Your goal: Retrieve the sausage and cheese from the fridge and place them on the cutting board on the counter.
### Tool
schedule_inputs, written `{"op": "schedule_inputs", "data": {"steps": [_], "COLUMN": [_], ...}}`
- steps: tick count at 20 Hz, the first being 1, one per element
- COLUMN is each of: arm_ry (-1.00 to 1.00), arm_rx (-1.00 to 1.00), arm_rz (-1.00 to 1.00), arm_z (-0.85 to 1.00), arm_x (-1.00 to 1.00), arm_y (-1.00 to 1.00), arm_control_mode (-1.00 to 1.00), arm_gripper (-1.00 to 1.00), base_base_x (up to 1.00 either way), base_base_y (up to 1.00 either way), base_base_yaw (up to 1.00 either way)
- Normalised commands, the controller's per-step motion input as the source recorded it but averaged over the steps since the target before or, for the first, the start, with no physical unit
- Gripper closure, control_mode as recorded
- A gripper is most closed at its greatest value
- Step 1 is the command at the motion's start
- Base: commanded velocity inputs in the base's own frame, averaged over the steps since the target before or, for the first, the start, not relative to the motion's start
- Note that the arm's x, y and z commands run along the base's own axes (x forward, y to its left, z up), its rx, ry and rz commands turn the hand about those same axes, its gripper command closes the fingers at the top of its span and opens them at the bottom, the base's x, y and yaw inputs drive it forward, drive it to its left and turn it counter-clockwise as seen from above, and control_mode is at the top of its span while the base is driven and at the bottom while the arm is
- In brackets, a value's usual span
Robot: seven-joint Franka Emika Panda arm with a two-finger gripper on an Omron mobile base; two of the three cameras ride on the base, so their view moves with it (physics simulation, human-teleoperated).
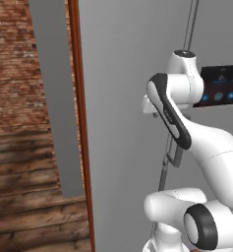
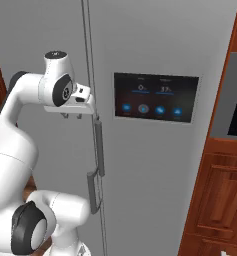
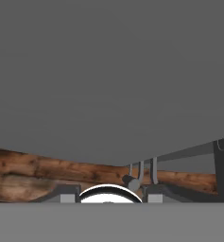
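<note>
The tall grey fridge (image 2: 155, 45) stands closed right in front of me, and its door also shows in the left base view (image 1: 123, 74). The sausage and the cheese are hidden behind the doors. The cutting board and the counter are out of view. My gripper (image 2: 72, 116) points down just left of the thin vertical bar handle (image 2: 97, 150), close to the door seam. Its fingers stand apart with nothing between them. In the hand view the gripper (image 3: 111, 197) looks down along the grey door toward the lower handle ends (image 3: 142, 172).
A dark display panel (image 2: 155, 97) sits on the fridge's right door. Reddish-brown cabinets (image 2: 220, 200) stand to the fridge's right. On the left are a wooden trim post (image 1: 78, 123), a brick wall (image 1: 12, 64) and plank flooring (image 1: 29, 216).
</note>
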Motion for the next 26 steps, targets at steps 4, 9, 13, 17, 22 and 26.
{"op": "schedule_inputs", "data": {"steps": [4, 9, 13, 17, 22, 26], "arm_ry": [0.00, 0.00, 0.00, 0.00, 0.00, 0.00], "arm_rx": [0.00, 0.00, 0.00, 0.00, 0.00, 0.00], "arm_rz": [0.00, 0.00, 0.00, 0.00, 0.00, 0.00], "arm_z": [0.00, 0.00, 0.00, 0.00, 0.00, 0.00], "arm_x": [0.00, 0.00, 0.00, 0.00, 0.00, 0.00], "arm_y": [0.00, 0.00, 0.00, 0.00, 0.00, 0.00], "arm_control_mode": [1.00, 1.00, 1.00, 1.00, 1.00, 1.00], "arm_gripper": [-1.00, -1.00, -1.00, -1.00, -1.00, -1.00], "base_base_x": [0.00, -0.08, -0.44, -0.64, -0.67, -0.52], "base_base_y": [0.00, -0.03, -0.29, -0.41, -0.41, -0.24], "base_base_yaw": [0.00, 0.00, 0.00, 0.00, 0.00, 0.00]}}
